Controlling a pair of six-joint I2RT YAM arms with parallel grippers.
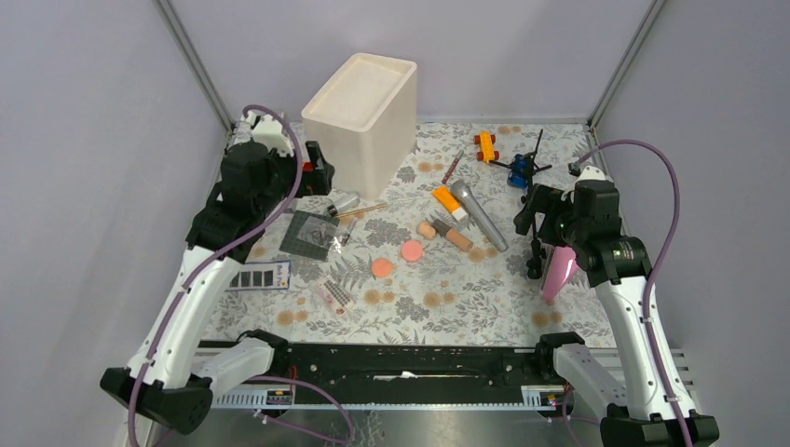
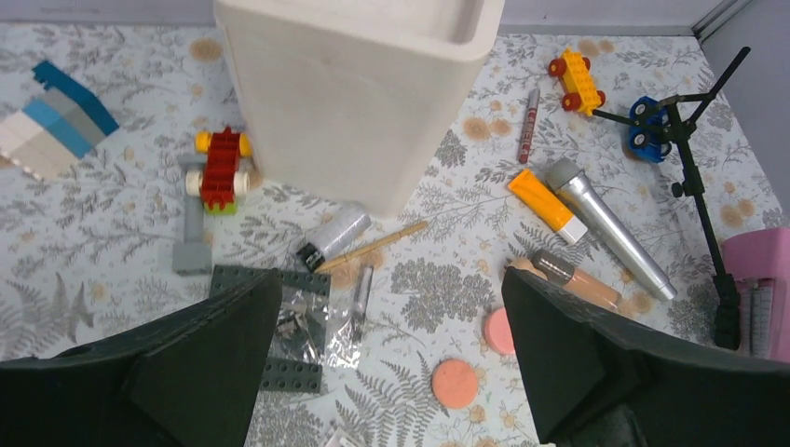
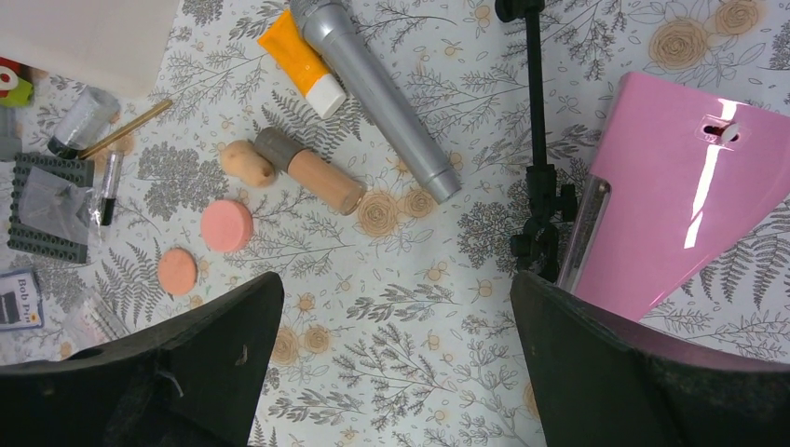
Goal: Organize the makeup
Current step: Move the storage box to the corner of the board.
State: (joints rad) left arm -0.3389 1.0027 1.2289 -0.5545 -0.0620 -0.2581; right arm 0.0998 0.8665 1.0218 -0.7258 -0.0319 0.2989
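Across the top view, a floral cloth (image 1: pixel 419 312) fills the middle of the frame. A white bin (image 1: pixel 365 116) stands upright at upper centre, at the cloth's far edge. The left gripper (image 2: pixel 391 289) hangs at centre left, near the bin's lower left corner, its jaws spread wide with nothing between them. The right gripper (image 3: pixel 396 289) hangs at centre right, its jaws likewise spread wide and holding nothing. A pink case (image 3: pixel 685 186) lies at the right of the frame beneath the right arm, just beside a thin black stand (image 3: pixel 535 140).

The makeup lies loose on the cloth between the two grippers. The silver tube (image 3: pixel 373 93), the longest piece, lies slanted right of centre. The orange tube (image 3: pixel 296 54), white-capped, lies just beside its upper end. The beige tube (image 3: pixel 312 172) lies below these, its dark cap next to a beige sponge (image 3: pixel 246 160). The clear bottle (image 2: pixel 333 235) lies on its side near the bin's lower corner, black cap toward lower left, with a thin brush (image 2: pixel 373 247) just beside it. One pink disc (image 3: pixel 226 224) lies flat below the sponge; a second disc (image 3: pixel 176 271) lies lower left of it, apart.

A dark brick plate (image 2: pixel 291 376) under a clear bag sits lower left of the bottle. An orange car (image 2: pixel 578 79) rests at upper right.
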